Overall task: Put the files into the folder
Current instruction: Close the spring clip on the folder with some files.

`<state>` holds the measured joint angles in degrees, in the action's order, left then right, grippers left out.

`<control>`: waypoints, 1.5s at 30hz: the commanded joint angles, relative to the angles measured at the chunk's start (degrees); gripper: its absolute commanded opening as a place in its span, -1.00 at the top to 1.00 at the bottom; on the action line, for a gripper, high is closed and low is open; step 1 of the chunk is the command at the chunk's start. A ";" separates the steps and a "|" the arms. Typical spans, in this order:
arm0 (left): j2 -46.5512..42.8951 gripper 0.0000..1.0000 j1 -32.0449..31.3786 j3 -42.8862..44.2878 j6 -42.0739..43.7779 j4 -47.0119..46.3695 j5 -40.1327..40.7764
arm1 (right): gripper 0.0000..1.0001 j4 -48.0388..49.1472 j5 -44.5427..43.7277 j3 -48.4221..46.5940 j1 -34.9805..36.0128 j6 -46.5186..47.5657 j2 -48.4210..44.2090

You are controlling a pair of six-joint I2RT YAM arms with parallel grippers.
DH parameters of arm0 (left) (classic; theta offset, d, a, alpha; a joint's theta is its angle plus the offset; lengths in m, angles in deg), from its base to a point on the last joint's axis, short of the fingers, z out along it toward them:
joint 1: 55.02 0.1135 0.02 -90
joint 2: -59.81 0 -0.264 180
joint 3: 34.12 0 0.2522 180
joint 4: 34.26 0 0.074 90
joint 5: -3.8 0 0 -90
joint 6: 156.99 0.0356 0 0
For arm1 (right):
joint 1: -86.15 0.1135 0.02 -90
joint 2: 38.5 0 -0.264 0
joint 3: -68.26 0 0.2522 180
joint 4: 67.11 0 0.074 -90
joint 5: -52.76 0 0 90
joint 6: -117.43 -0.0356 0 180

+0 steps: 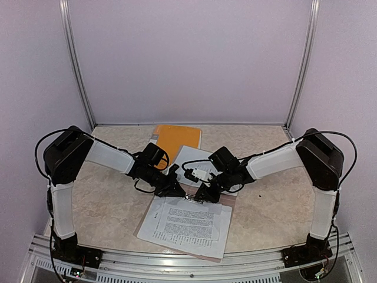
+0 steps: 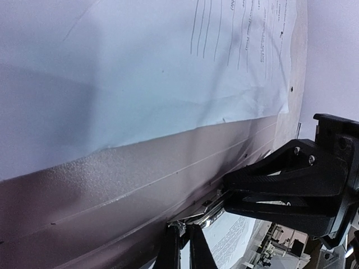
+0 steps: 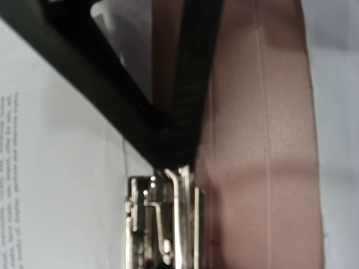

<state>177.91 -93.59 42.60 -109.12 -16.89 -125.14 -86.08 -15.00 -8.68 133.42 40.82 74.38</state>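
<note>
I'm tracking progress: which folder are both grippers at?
The taupe folder under the printed sheets, at its metal clip; the orange folder lies apart behind.

Beige, marble-patterned worktop (image 1: 112, 194) with an orange cover (image 1: 175, 137) lying flat at its far edge. A taupe folder (image 1: 230, 200) lies opened near the middle, and printed white sheets (image 1: 188, 225) spread over the folder's near half. A further white sheet (image 1: 189, 155) lies just beyond, its far corner overlapping the orange cover.
</note>
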 commanded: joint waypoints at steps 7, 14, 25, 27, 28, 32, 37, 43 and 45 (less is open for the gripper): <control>13.50 1.00 0.71 -5.02 2.33 18.26 20.11 | 1.00 -10.59 -3.86 2.92 1.87 0.64 6.78; 14.44 1.00 1.12 -1.98 3.53 20.33 22.57 | 1.00 -11.56 -3.97 2.20 2.00 1.35 7.24; 18.03 1.00 1.30 -0.88 5.82 24.56 26.99 | 1.00 -12.36 -4.20 1.87 2.02 2.17 7.02; 18.53 1.00 1.30 -0.99 5.88 24.87 27.99 | 1.00 -12.44 -4.27 1.72 2.02 2.24 7.09; 18.69 1.00 1.30 -0.93 5.84 25.05 28.53 | 1.00 -12.54 -4.23 1.74 2.03 2.29 7.16; 19.10 1.00 1.22 -0.11 5.75 25.52 30.80 | 1.00 -12.63 -3.70 1.73 2.05 2.52 7.09; 18.41 1.00 1.21 2.80 5.32 25.28 31.72 | 1.00 -13.20 -3.76 1.33 2.24 3.20 7.80; 19.23 1.00 0.93 6.95 6.42 28.58 34.83 | 1.00 -13.22 -3.84 1.21 2.39 3.31 7.45; 19.35 1.00 0.63 6.42 6.49 29.34 36.52 | 1.00 -13.18 -3.93 1.15 2.44 3.31 7.29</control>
<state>183.33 -92.41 54.62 -104.44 0.62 -127.39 -89.62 -15.26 -10.95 133.42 41.32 75.08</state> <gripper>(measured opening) 0.015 0.101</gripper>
